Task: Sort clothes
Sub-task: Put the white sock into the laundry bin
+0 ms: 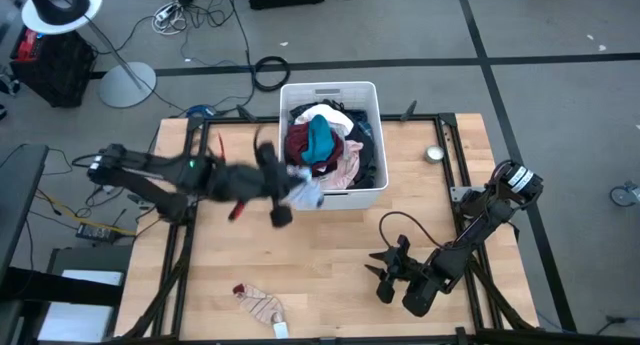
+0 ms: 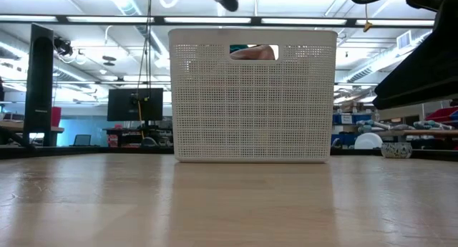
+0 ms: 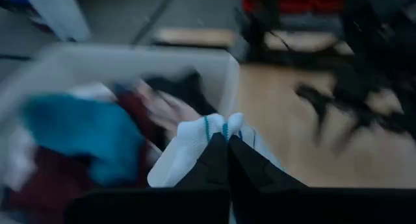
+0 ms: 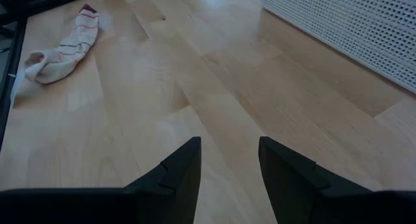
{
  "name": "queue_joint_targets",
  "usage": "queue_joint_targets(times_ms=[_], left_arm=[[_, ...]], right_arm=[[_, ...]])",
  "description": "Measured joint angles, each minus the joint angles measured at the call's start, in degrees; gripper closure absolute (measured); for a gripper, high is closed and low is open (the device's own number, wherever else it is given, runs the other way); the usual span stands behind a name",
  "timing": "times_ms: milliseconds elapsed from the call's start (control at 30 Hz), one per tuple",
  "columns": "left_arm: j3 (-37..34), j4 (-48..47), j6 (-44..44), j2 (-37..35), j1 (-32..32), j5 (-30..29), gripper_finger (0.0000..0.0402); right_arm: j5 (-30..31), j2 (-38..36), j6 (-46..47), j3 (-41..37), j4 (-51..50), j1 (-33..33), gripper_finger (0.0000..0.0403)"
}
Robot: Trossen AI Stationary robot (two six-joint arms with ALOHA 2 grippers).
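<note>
White sock with teal trim (image 3: 188, 149) hangs at the front-left corner of the white slotted plastic basket (image 1: 365, 193), centre of the high view; long axis runs from the fingertips diagonally toward lower left in the left wrist view. Left gripper (image 1: 300, 188) is closed, pinching the sock's top edge. Basket holds a teal piece (image 1: 318, 137) atop maroon, pink, and dark garments. Striped sock (image 1: 260, 304) lies flat at lower left of the wooden table (image 1: 330, 265), long axis diagonal. Right gripper (image 1: 388, 270), lower right, fingers parted, holds nothing.
</note>
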Motion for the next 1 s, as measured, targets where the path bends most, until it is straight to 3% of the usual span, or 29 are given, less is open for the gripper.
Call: queue_joint_targets(times_ms=[100,333,500,667,1000], left_arm=[[3.07,2.66,3.99,0.20,5.69,1.01,0.0401],[4.06,12.75,7.64,1.03,21.57,14.18,0.0401],[4.09,14.86,6.98,5.23,29.80,22.23,0.0401],[4.05,14.57,5.93,12.78,33.04,27.48,0.0401],[4.22,16.46,4.27,29.91,33.25,30.09,0.0398]], right_arm=[[0.00,0.00,0.00,0.00,0.01,0.00,0.0247],[0.04,0.00,-0.13,0.00,-0.27,-0.17,0.0247],[0.32,0.00,-0.15,-0.02,-1.08,-0.22,0.0247],[0.33,0.00,-0.19,-0.02,-1.86,-0.44,0.0247],[0.35,0.00,-0.15,-0.02,-2.36,-0.46,0.0247]])
